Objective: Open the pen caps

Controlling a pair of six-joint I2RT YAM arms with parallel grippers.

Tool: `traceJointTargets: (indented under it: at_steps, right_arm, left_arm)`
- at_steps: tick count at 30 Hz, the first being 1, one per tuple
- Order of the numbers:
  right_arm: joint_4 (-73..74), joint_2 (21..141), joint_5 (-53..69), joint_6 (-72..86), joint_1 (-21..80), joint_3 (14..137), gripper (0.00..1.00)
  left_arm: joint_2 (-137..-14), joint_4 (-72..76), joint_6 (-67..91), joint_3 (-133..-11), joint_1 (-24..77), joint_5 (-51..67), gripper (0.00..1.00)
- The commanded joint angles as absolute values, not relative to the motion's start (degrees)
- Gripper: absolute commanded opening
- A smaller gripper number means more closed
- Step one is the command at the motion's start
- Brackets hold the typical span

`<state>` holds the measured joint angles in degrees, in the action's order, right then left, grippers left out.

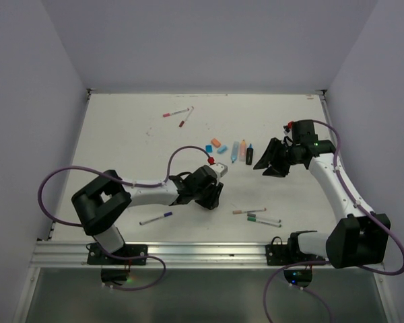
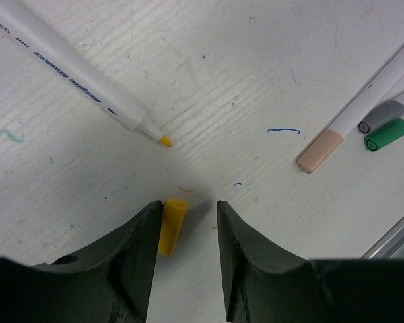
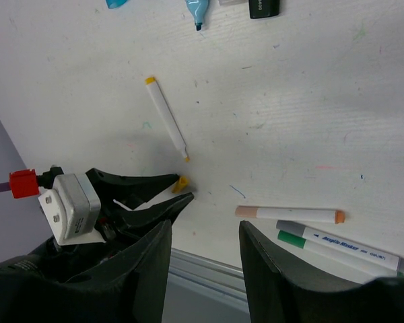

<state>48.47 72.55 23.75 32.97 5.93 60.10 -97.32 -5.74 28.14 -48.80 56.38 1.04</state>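
Note:
A small yellow pen cap lies loose on the table between my left gripper's fingers, against the left one. My left gripper is open and low over the table. The white pen it belongs to lies just beyond, its yellow tip bare. The cap and that pen also show in the right wrist view. My right gripper is open and empty, held above the table at the right. In the top view my left gripper is near the middle front.
A peach-capped pen, a grey-capped pen and a green-capped pen lie to the right of my left gripper. Highlighters and loose caps lie mid-table. Two pens lie at the back, one pen at the front left.

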Motion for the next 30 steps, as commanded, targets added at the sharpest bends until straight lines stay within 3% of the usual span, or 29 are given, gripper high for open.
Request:
traceJointTargets:
  at_steps: [1,13,21,27,30]
  right_arm:
    - [48.34,71.02,25.23,32.26,5.54,60.91,0.49]
    - [48.43,71.02,25.31,31.99,5.54,60.73,0.49]
    - [48.6,71.46,25.4,31.46,5.45,60.91,0.49]
    - [48.6,71.98,25.14,31.29,5.45,61.26,0.49]
    - [48.6,72.07,25.31,31.29,5.54,61.26,0.49]
  left_arm:
    - [-103.28,-25.05,28.56,-40.78,56.25,-3.17,0.43]
    - [-104.5,-23.74,31.99,-39.12,56.43,-1.85,0.38]
    - [-107.22,-20.75,33.66,-36.83,56.51,1.14,0.23]
    - [-109.24,-20.39,33.14,-38.67,55.81,0.26,0.02]
    - [-110.65,-20.13,31.99,-40.34,53.53,0.18,0.0]
